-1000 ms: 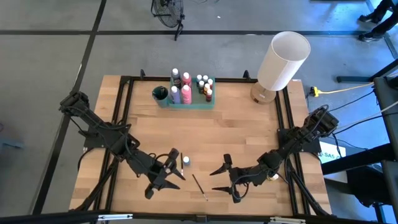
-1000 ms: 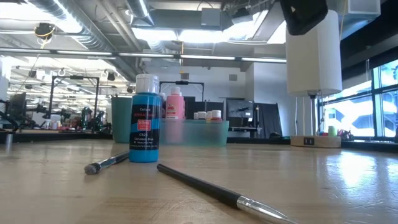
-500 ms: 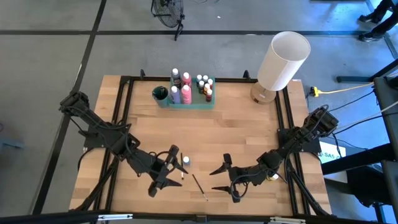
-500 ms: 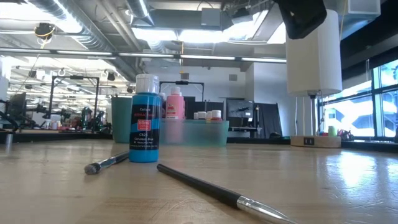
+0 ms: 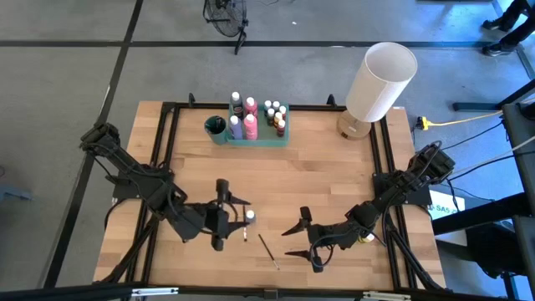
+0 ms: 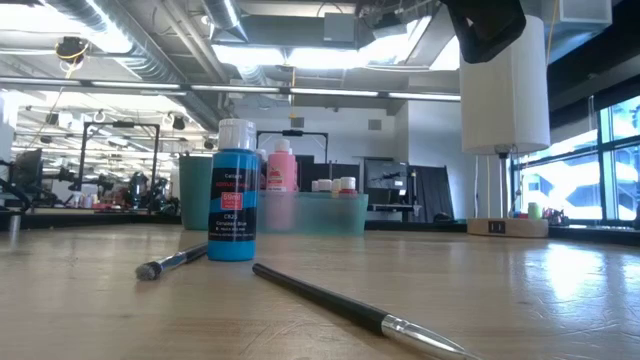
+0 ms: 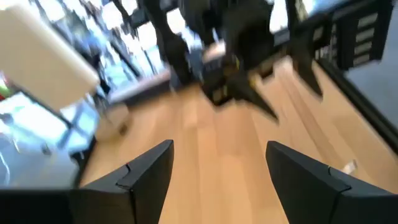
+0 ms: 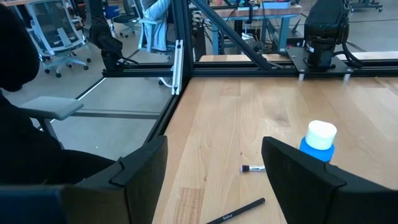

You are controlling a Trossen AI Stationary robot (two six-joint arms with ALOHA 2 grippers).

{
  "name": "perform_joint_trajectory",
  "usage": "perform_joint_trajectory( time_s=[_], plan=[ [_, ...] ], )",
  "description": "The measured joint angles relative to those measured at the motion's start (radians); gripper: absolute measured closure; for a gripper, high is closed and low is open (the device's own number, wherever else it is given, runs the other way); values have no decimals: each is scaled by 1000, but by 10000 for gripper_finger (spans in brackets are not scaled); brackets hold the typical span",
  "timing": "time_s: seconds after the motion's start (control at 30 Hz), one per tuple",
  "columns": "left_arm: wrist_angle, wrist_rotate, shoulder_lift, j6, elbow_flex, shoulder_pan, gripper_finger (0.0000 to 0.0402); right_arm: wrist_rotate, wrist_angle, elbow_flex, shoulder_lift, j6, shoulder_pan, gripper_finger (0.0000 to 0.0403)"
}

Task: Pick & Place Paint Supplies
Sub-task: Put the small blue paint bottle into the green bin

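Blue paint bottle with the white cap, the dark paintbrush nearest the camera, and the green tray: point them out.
Blue paint bottle (image 6: 232, 205), low view, on its label.
Dark paintbrush (image 6: 330, 301), low view, mid-handle.
Translucent green tray (image 6: 315, 214), low view, front wall.

A light wooden plank table (image 5: 318, 167) stands on a grey concrete floor (image 5: 67, 84); bright ceiling lights (image 6: 300, 55) and tall windows (image 6: 610, 170) illuminate the workshop.

Left gripper (image 5: 227, 203) jaws spread beside the blue bottle (image 5: 249, 216); paintbrush (image 5: 268, 252) nearby.
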Motion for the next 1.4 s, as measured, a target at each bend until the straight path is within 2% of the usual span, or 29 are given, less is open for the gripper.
perform_joint_trajectory(
  time_s=[0.13,0.23,0.33,0.57,0.73,0.83,1.0,1.07,1.17,1.23,1.4],
  plan=[
    [-165,47,8,-216,0,0,148,0,0,0,0,1,0,138],
    [-239,43,35,-332,0,0,148,0,0,0,0,18,0,138],
    [-262,26,68,-359,0,1,148,0,1,0,0,27,-1,138],
    [-318,23,161,-304,0,8,148,1,19,0,0,27,-5,138],
    [-420,13,201,-418,0,34,148,1,23,0,0,27,-8,138],
    [-481,-38,213,-506,0,39,148,1,19,0,0,27,-8,138],
    [-575,-81,214,-534,0,38,148,1,19,0,0,26,-8,138],
    [-681,-113,207,-567,-1,41,148,1,19,0,0,26,-8,138],
    [-809,-98,188,-662,-1,61,148,1,19,0,0,26,-8,138],
    [-812,-81,175,-688,-23,70,148,1,19,0,0,26,-8,138],
    [-655,-19,120,-667,-162,69,148,1,19,0,0,26,-8,138]
  ],
)
